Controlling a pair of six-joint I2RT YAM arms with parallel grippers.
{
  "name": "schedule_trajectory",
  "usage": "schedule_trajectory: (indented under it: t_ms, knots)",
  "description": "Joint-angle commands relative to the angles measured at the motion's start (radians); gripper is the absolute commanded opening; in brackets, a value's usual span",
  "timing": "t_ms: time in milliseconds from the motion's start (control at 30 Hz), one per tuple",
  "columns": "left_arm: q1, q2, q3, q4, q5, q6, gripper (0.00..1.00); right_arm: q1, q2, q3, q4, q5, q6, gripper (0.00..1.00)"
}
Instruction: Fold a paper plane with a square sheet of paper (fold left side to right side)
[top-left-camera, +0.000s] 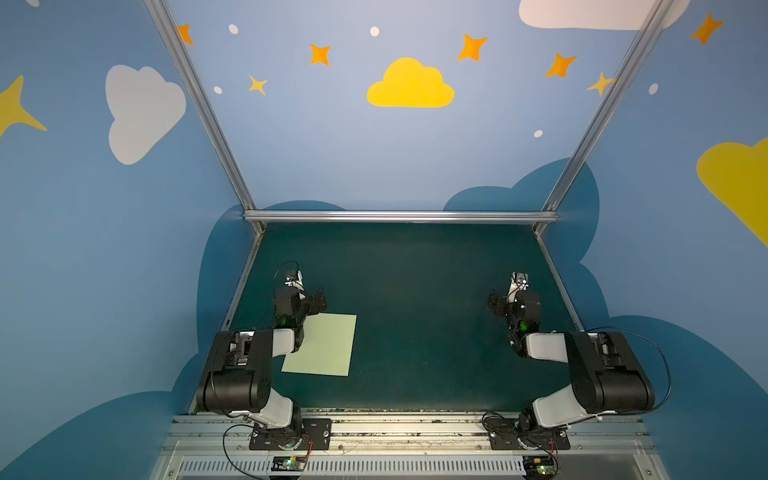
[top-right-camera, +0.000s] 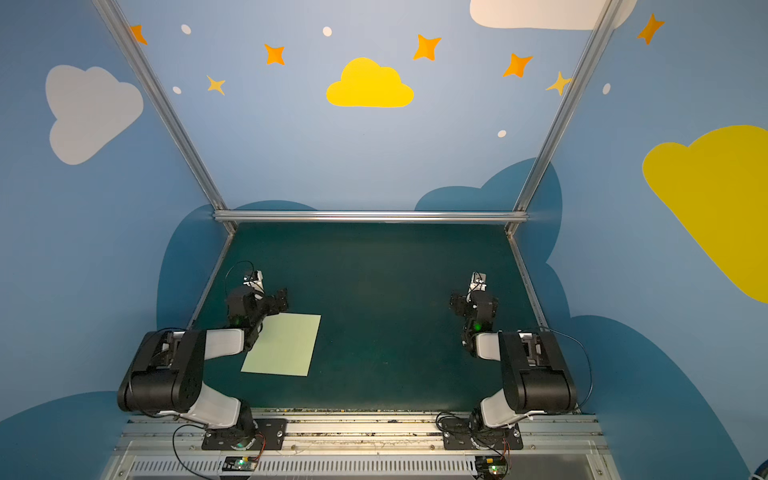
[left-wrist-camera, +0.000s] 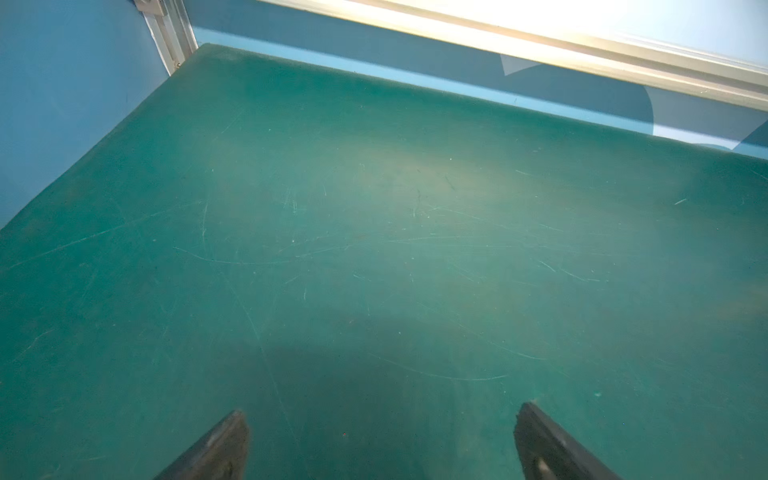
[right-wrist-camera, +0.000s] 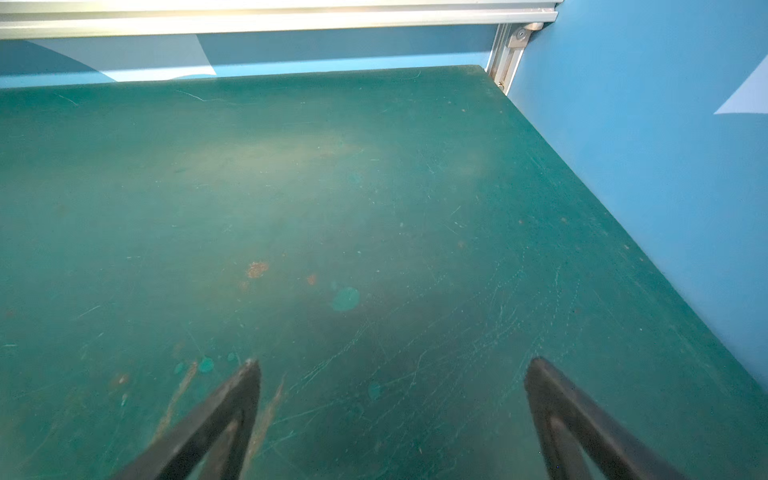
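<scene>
Two grippers, left gripper (left-wrist-camera: 382, 415) and right gripper (right-wrist-camera: 392, 370), hang spread and empty over the green mat (top-left-camera: 415, 282), and with the unfolded pale green paper sheet (top-left-camera: 326, 347) flat at lower left of centre in both top views, we advise carrying its left edge squarely onto the right.

Dark green desk (top-left-camera: 415, 266) (top-right-camera: 382, 266), matte, edged by an aluminium rail (top-left-camera: 399, 216) along the far side. Lying flat on the left half, towards the front: a pale green sheet of paper (top-left-camera: 330, 347) (top-right-camera: 286, 347), four-sided, turned slightly askew to the desk's edges, its left margin partly hidden in both top views. Seen close in the left wrist view, fine pale scratches (left-wrist-camera: 232, 262) running in all directions across the surface. In the right wrist view, more of the same, plus rust-coloured smears (right-wrist-camera: 257, 269) and small paler green spots (right-wrist-camera: 345, 299).
</scene>
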Motion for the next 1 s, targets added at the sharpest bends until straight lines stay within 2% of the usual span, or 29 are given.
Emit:
schedule_trajectory:
  t_ms: [0,967]
  knots:
    - [-0.002,-0.015,-0.001,0.009,0.007,0.004,1.0,0.001,-0.017,0.003,0.004,0.005,0.003,0.98]
    - [-0.003,-0.009,0.011,-0.008,0.002,0.002,1.0,-0.015,-0.019,0.001,0.004,-0.016,0.014,0.98]
